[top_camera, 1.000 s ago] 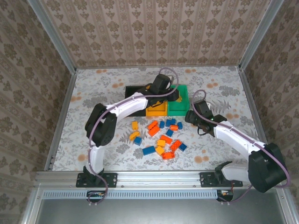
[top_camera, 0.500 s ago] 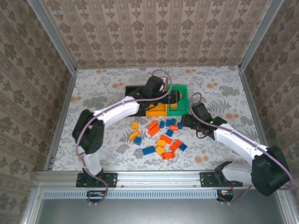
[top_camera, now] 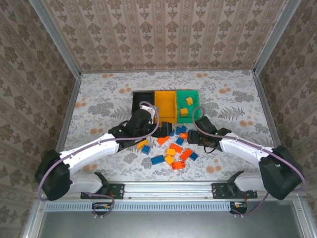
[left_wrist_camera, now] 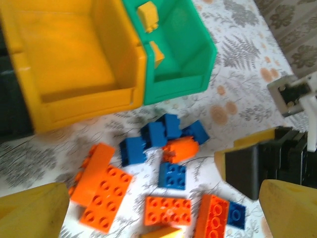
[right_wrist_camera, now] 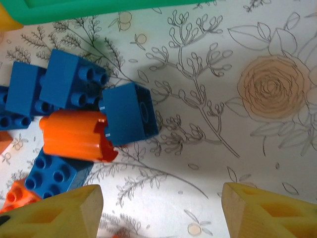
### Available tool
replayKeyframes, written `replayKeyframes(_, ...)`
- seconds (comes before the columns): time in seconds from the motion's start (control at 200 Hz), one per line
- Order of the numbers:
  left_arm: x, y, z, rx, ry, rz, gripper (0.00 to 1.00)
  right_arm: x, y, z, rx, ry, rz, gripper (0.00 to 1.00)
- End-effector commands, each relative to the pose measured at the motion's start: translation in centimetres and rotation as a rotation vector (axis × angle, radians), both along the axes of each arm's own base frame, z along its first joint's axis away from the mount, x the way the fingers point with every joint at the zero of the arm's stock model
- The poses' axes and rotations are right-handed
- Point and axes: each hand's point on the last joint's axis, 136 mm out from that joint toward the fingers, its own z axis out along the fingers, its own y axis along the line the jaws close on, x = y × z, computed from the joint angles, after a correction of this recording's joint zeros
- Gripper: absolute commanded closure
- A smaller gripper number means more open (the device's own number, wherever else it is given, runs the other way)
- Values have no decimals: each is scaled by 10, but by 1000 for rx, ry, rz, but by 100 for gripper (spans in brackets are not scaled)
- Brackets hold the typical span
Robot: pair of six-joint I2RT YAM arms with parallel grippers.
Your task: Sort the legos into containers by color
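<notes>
- Left fingers (left_wrist_camera: 34,210) are hanging spread wide over the legos (left_wrist_camera: 168,210) — pinching nothing.
- Right fingers (right_wrist_camera: 267,210) are hovering spread near a blue brick (right_wrist_camera: 126,119) on the tabletop (right_wrist_camera: 277,59).

You see a yellow-orange bin (top_camera: 166,104), a black bin (top_camera: 143,99) left of it and a green bin (top_camera: 194,115) right of it. In front of it, red-orange, blue and yellow-orange bricks (top_camera: 174,148) lie on the grey floral-patterned tabletop (top_camera: 99,99).

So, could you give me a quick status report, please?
Left gripper open above pile. Right gripper open by blue bricks. Two yellow bricks in green bin; rest loose on table. Grippers close together.
</notes>
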Motion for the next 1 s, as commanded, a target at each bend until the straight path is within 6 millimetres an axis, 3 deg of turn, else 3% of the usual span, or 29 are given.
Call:
replayKeyframes(0.0,-1,19,10,-26,-29,75,0,32,5,16,-4,-89,-44,34)
replayKeyframes(0.29,-10,51,8,-21,-46,135,0,57,10,-6,-6,-37,-45,39)
replayKeyframes(0.42,-10,57,4,-16,-39,153,0,51,5,-19,-27,9,-57,45)
replayKeyframes(0.52,-9,60,1,-19,-30,162,0,44,-8,-26,-62,31,-85,56)
replayKeyframes(0.61,-7,63,0,-21,-28,169,0,38,-21,-31,-84,53,-114,59)
replayKeyframes(0.725,-6,69,-1,-13,-24,186,0,34,-29,-33,-81,58,-135,57)
replayKeyframes(0.795,-6,71,-1,-19,-24,188,0,34,-22,-30,-46,44,-108,51)
replayKeyframes(0.995,-8,75,2,-29,-29,192,0,39,-5,-13,1,-13,-49,48)
